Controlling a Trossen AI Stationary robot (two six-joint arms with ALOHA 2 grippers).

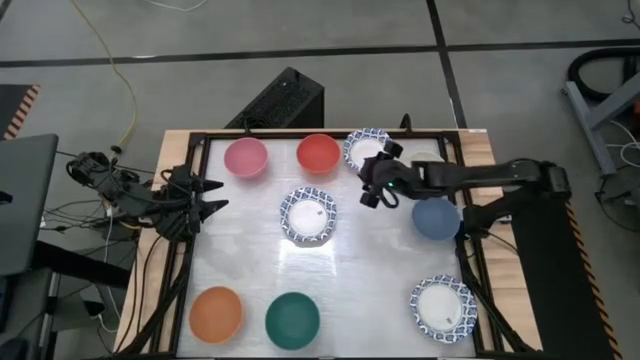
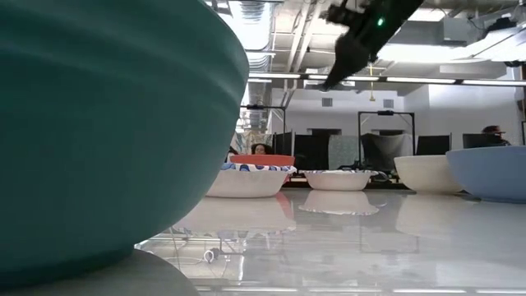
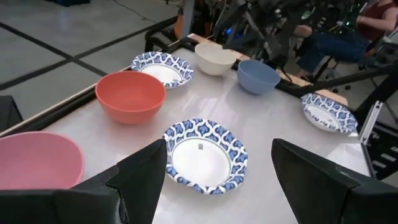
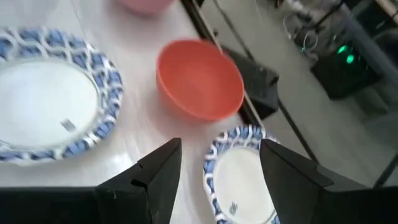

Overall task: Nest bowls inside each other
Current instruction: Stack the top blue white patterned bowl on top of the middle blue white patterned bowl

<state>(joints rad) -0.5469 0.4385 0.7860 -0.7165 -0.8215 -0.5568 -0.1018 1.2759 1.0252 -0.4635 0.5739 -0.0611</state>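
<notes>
Bowls sit unnested; the cream bowl (image 3: pixel 214 58) is partly hidden overhead by the right arm, its claw (image 1: pixel 378 178) spread; left claw (image 1: pixel 212 196) spread.

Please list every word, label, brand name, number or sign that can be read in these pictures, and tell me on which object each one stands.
No text can be read in any view.
Small dark sticker inside the centre patterned bowl: too small to read.
Similar sticker inside the far patterned bowl: too blurred to read.
The red bowl, pink bowl, orange bowl, dark green bowl and blue bowl: no markings visible.
</notes>
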